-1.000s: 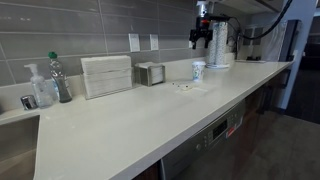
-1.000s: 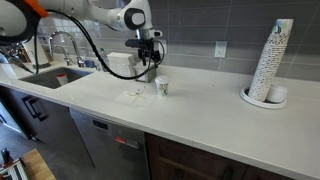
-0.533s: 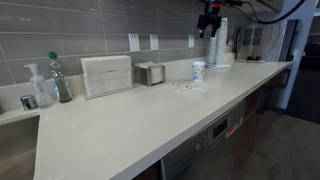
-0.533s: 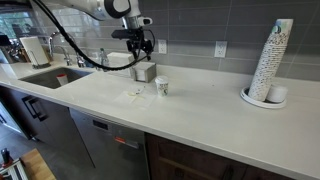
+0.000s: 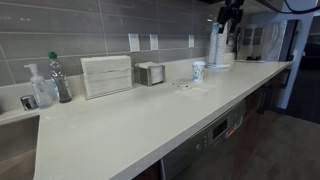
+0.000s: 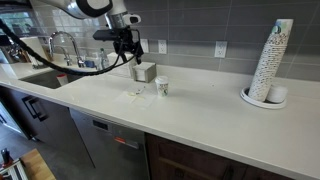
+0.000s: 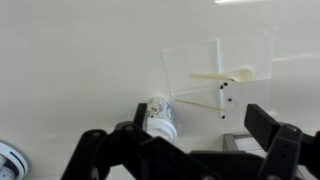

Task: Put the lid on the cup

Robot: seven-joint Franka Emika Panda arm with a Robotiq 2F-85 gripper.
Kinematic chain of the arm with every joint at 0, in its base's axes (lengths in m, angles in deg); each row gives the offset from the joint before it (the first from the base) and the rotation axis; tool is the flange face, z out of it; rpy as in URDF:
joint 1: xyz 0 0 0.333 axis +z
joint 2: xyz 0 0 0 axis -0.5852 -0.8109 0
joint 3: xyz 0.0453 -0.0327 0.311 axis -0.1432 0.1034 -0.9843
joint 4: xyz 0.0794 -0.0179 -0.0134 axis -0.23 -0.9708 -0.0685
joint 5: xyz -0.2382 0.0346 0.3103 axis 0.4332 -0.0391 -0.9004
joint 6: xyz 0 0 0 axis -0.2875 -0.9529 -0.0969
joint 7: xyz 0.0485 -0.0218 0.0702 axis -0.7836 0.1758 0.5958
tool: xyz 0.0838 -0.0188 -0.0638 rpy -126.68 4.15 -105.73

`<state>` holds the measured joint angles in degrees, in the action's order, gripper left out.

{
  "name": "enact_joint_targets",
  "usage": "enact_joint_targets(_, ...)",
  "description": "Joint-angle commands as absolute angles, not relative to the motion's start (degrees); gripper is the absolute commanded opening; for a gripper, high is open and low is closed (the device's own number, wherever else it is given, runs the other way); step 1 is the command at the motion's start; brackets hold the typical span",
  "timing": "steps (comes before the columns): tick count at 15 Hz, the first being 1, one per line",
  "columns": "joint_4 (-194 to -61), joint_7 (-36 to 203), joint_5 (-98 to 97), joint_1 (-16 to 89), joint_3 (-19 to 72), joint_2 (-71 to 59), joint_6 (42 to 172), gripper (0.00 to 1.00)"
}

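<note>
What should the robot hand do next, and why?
Probably lower toward the lid. The gripper hangs high above the counter, open and empty, while the lid is on the cup.

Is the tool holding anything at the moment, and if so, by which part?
Nothing: the tool is open and empty, high above the short white paper cup.

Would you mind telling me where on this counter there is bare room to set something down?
The widest free stretch of counter lies between the cup and the tall cup stack. The front strip ahead of the ribbed box is also bare. It is crowded around the cup, with the small holder close behind.
</note>
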<state>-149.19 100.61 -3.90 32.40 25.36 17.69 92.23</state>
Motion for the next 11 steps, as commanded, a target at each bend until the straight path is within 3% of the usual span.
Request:
enact_joint_targets(1,-161.7,101.0,-4.3,32.1,27.1,28.3,94.3,1.00)
enact_joint_targets(5,-168.6,102.5,-4.6,31.8,29.4,34.6,96.1,1.00)
enact_joint_targets(6,-163.2,100.6,-3.7,32.3,28.4,30.4,93.3,1.00)
enact_joint_targets(11,-166.9,101.1,-3.7,32.2,29.5,33.8,94.5,1.00)
